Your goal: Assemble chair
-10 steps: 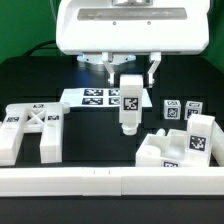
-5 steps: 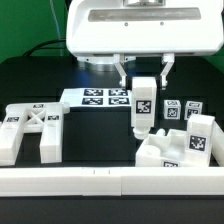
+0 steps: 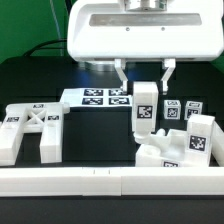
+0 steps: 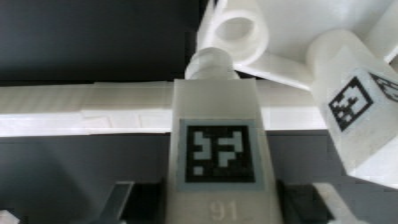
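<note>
My gripper (image 3: 143, 86) is shut on a white chair leg block (image 3: 145, 110) with a black-and-white tag. It holds the block upright, its lower end just above the seat slab (image 3: 165, 157) at the exterior view's right. In the wrist view the leg block (image 4: 219, 135) fills the middle between my fingers (image 4: 132, 203), and its rounded tip is over the seat part (image 4: 249, 45). Another tagged block (image 3: 200, 136) stands at the seat's right side. The X-braced panel (image 3: 30, 126) lies at the left.
The marker board (image 3: 98, 97) lies behind the gripper. Two small tagged cubes stand at the back right. A long white border rail (image 3: 100, 182) runs along the front edge and also shows in the wrist view (image 4: 80, 105).
My gripper has carried the leg block toward the exterior view's right, a short way closer to the seat slab, at about the same height.
</note>
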Motion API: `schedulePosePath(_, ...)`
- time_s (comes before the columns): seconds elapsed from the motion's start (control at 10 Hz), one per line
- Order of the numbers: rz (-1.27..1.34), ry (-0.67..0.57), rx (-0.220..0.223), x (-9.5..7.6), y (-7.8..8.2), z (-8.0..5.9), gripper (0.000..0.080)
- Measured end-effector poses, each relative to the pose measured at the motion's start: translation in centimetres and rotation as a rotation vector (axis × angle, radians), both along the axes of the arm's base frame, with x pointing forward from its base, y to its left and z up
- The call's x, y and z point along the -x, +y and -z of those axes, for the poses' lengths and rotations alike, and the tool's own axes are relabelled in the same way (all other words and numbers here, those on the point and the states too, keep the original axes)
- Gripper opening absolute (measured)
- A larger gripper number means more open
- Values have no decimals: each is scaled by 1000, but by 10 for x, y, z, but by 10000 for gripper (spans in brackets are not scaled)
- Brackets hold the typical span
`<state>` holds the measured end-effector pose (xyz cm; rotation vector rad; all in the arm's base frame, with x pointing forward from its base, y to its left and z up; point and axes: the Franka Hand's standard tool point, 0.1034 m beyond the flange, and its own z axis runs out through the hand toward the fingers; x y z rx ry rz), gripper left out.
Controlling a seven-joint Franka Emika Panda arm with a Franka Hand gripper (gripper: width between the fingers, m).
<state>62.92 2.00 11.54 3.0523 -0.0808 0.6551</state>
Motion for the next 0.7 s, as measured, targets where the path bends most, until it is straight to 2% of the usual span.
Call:
schedulePosePath(0.3,-16,1,2,-1,11,6,290)
schedulePosePath(0.4,-18,-34,11,-1,11,8,290)
schedulePosePath(0.7,-20,-21,15,4,10,16,290)
